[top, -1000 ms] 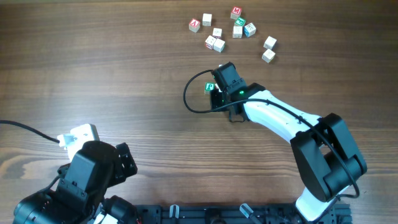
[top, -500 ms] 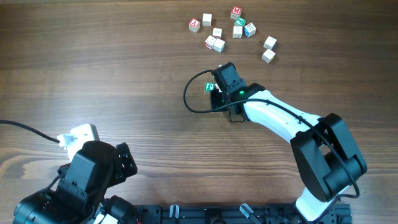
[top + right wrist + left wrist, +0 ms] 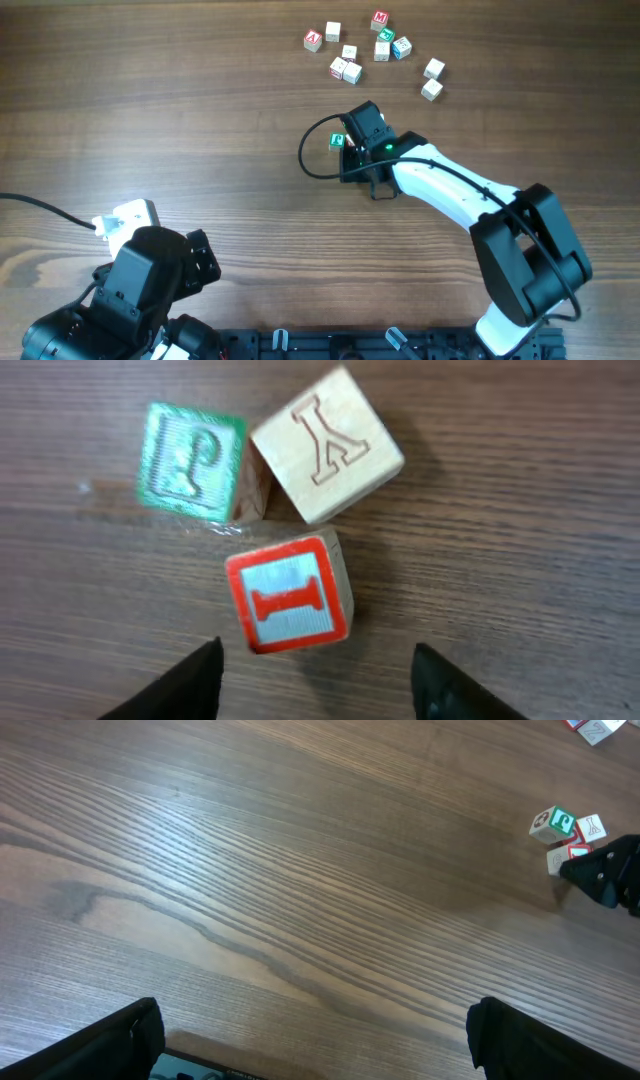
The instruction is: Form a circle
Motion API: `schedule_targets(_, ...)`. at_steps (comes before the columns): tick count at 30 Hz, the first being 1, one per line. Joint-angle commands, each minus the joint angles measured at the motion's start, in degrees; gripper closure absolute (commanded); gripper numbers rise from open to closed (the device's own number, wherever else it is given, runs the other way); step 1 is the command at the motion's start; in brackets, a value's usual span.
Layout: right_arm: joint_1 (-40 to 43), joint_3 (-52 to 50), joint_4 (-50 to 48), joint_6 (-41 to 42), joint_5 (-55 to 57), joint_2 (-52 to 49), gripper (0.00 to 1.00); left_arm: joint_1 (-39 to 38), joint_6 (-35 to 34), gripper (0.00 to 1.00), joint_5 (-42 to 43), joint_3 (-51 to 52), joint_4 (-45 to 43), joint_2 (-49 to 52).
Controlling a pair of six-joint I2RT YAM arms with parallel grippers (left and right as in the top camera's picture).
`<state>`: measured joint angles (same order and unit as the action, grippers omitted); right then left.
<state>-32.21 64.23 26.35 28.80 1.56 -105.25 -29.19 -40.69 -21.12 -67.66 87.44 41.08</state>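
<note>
The circle is a small clump of three letter cubes: a green-faced P cube (image 3: 190, 460), a plain Y cube (image 3: 327, 445) and a red-faced I cube (image 3: 290, 595), lying close together on the wood. In the overhead view only the green cube (image 3: 338, 140) shows beside the right wrist. My right gripper (image 3: 315, 680) is open just behind the red cube, with nothing between its fingers. My left gripper (image 3: 315, 1040) is open over bare table at the near left, far from the clump (image 3: 565, 828).
Several loose letter cubes (image 3: 370, 50) lie scattered at the far side of the table (image 3: 180, 110), beyond the clump. A black cable (image 3: 312, 165) loops beside the right wrist. The left arm (image 3: 140, 290) sits at the near left edge.
The right gripper's jaws have spread apart, leaving the red-faced cube free on the table. The left arm has not moved.
</note>
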Motion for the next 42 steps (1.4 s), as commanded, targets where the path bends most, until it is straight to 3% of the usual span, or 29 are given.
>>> schedule_targets(1,-0.09,1.64,-0.26,1.44,-0.57,5.09,0.37,0.07,-0.72,0.00,0.07,0.22,0.07,0.11)
schedule_targets(5,-0.09,1.55,0.63,4.55,-1.27,5.49,0.38,0.07,-0.72,0.00,0.07,0.22,0.07,0.11)
schedule_targets(11,-0.09,-0.66,2.99,17.27,2.10,5.35,0.79,0.07,-0.72,0.00,0.07,0.22,0.07,0.11)
schedule_targets(14,-0.09,-2.23,3.76,22.53,3.23,5.35,0.90,0.07,-0.72,0.00,0.07,0.22,0.07,0.11)
schedule_targets(17,-0.09,-3.85,3.58,27.12,4.70,5.35,0.94,0.07,-0.72,0.00,0.07,0.22,0.07,0.11)
schedule_targets(27,-0.09,-9.57,-5.29,28.87,4.37,5.33,0.96,0.07,-0.72,0.00,0.07,0.22,0.09,0.11)
schedule_targets(42,-0.11,-9.62,-13.07,28.26,-1.70,-0.28,0.95,0.07,-0.72,0.00,0.07,0.22,0.07,0.11)
